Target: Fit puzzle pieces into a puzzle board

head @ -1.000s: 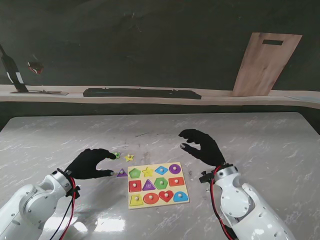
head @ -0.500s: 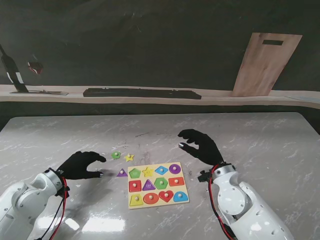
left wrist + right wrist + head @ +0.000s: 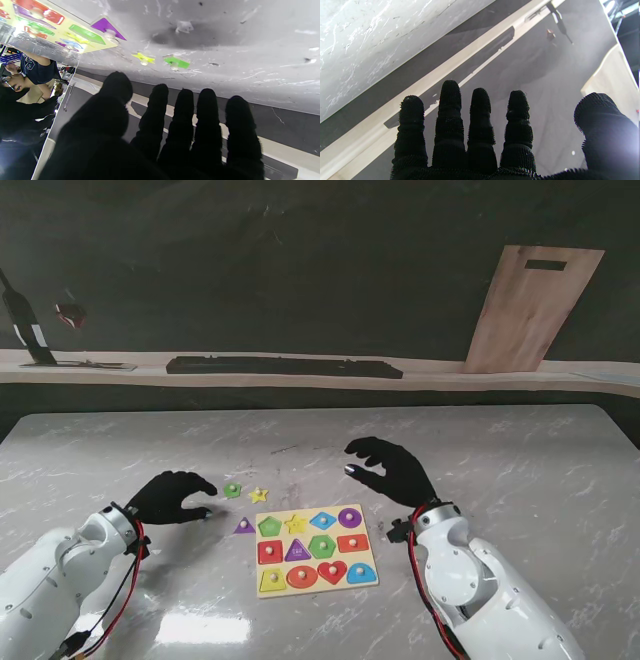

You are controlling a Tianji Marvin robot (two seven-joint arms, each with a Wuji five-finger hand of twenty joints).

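1. Puzzle board (image 3: 316,551), pale yellow, lies flat on the grey marble table (image 3: 520,450), close to me and slightly to the right of centre between the two arms.
2. Most of its recesses look filled: three rows of coloured shapes, most with a small knob, show in the board. The green pentagon, yellow star and purple triangle have no knob and are empty recesses.
3. Three pieces lie loose on the table, to the left of the board. The purple triangle (image 3: 244,526) lies just beside the board's left edge. The yellow star (image 3: 259,495) and the green piece (image 3: 232,490) lie side by side, a little farther from me than the board's far left corner.
4. Judging by this, the task is well along, with these three pieces left to seat.
5. The left hand (image 3: 172,498), in a black glove, hovers over the table to the left of the loose pieces. Its fingers (image 3: 183,117) are spread and gently curled, and it holds nothing. Its fingertips point toward the green piece without touching it.
6. The right hand (image 3: 388,470), also in a black glove, hovers above the table just beyond the board's far right corner. Its fingers (image 3: 480,130) are extended and apart, with the thumb set wide, and it holds nothing.
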